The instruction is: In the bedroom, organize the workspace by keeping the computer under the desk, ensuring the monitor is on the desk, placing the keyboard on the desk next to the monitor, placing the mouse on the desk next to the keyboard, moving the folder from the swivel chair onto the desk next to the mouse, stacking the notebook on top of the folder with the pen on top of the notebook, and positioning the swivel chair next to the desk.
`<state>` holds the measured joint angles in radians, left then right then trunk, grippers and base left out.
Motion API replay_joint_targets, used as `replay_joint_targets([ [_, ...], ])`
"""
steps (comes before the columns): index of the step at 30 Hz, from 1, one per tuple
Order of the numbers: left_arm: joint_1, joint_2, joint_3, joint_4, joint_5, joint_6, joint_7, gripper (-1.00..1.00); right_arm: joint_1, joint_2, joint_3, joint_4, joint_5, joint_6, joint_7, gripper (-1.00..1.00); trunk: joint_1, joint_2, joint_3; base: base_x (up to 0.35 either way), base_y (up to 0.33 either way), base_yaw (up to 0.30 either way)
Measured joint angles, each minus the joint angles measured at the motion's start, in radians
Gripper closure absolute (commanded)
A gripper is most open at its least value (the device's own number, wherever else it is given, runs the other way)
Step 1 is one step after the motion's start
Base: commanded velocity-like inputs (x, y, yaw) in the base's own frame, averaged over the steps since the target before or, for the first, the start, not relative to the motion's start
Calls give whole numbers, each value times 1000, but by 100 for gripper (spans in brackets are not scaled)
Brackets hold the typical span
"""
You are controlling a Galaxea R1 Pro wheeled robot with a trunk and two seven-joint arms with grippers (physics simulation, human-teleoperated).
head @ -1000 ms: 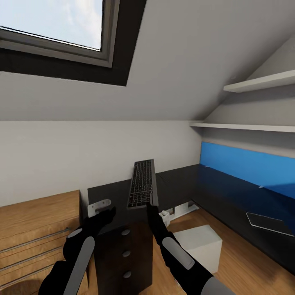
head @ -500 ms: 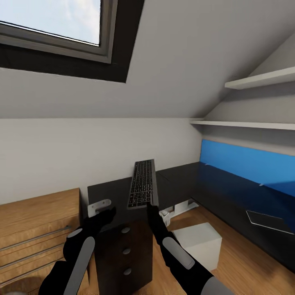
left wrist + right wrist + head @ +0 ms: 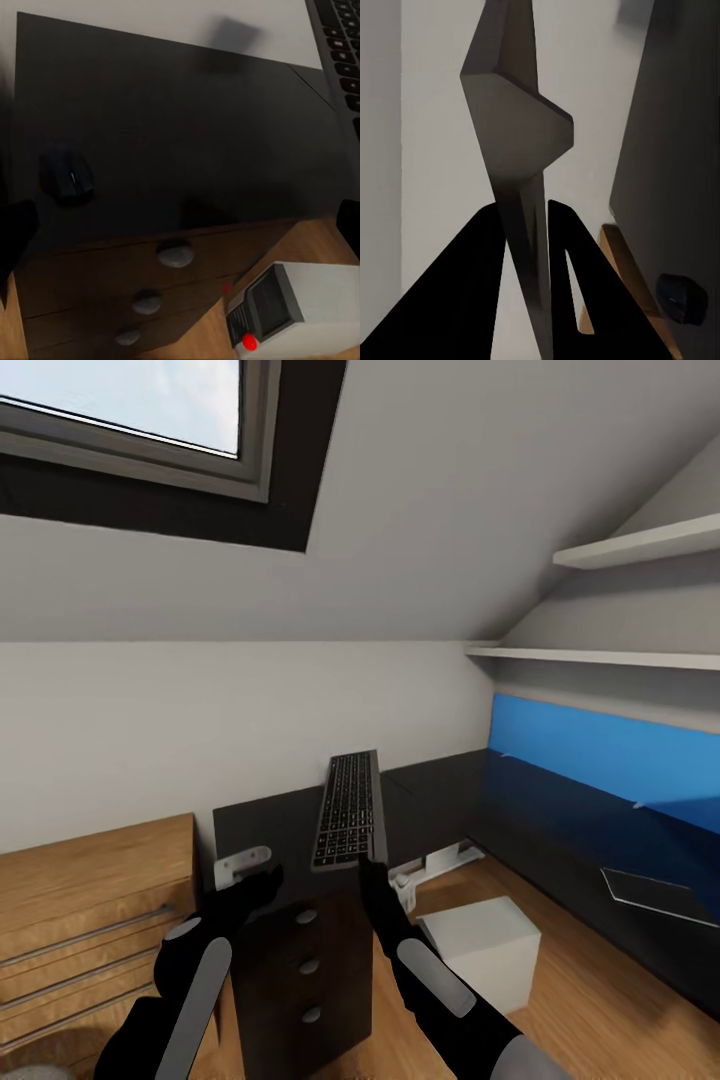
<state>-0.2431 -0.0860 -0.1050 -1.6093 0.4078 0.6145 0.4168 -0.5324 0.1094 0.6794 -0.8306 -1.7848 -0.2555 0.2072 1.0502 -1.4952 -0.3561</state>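
Keyboard (image 3: pixel 348 810) is pinched by its near short edge in the right fingers (image 3: pixel 529 247) and raised above the black drawer cabinet (image 3: pixel 300 950), so it can be carried to the desk (image 3: pixel 500 810); the left fingers (image 3: pixel 262 877) are spread, empty. No writing can be read

Skylight (image 3: pixel 120 420), wall shelves (image 3: pixel 640 545), black drawer cabinet (image 3: pixel 305 980), wooden chest of drawers.

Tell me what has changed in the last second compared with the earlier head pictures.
Only the camera turned a little: the whole room slid slightly across the picture. The right hand stays shut on the slim grey-framed keyboard with dark keys, held above the black drawer cabinet. The left hand has not moved. Nothing was taken or let go.
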Motion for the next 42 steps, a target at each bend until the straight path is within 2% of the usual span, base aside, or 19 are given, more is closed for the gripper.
replay_joint_targets([
  [10,0,0,0,0,0,0,0,-100,0,-3,-2,0,0,1,4,100,0,0,-13,0,0,0],
  [23,0,0,0,0,0,0,0,-100,0,-4,-1,-1,1,0,7,100,0,0,-14,0,0,5],
  [34,0,3,3,-1,-1,-3,1,-100,0,-9,-4,3,0,1,4,100,0,0,-14,0,0,235],
  [40,0,7,12,-1,0,-6,3,-100,0,-15,-6,3,0,2,4,100,0,0,-14,0,0,223],
  [42,0,7,29,-1,0,-6,3,-100,0,-25,-6,3,-1,3,5,100,0,0,-14,0,0,66],
])
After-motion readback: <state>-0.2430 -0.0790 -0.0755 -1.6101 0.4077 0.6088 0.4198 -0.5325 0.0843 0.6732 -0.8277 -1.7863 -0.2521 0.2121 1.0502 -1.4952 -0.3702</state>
